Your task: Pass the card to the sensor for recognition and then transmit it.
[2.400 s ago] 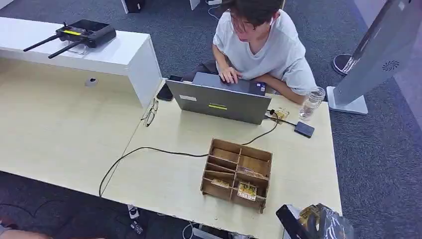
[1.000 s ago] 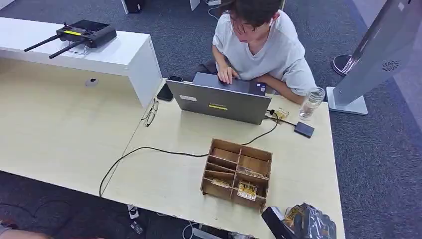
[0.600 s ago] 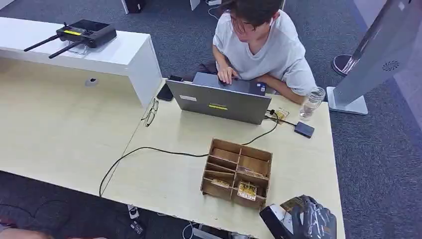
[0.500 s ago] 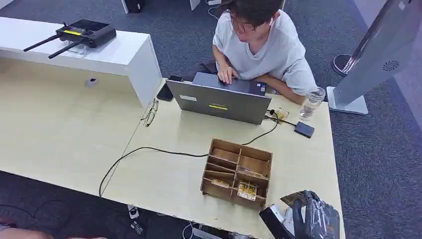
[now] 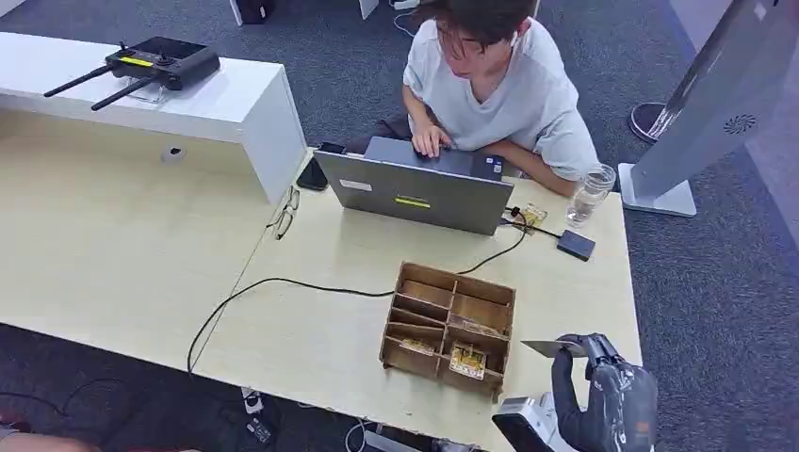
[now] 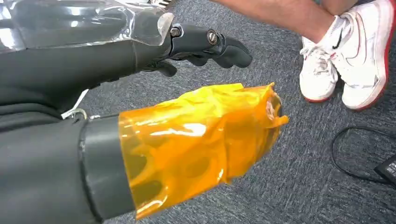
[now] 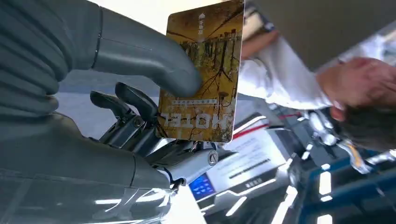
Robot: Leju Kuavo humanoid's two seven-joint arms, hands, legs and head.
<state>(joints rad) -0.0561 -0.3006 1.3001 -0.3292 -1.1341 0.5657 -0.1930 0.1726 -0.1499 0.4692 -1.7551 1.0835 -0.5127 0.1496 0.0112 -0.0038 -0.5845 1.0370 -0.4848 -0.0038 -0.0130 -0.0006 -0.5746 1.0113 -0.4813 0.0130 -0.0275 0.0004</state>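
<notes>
The right hand (image 5: 603, 395) pinches the card (image 7: 203, 74) between thumb and fingers at the near right corner of the worktop (image 5: 311, 339) — held almost flat, probably to present its face to the sensor (image 5: 576, 245) — while the left hand (image 6: 196, 46) hangs with fingers curled on nothing.
</notes>
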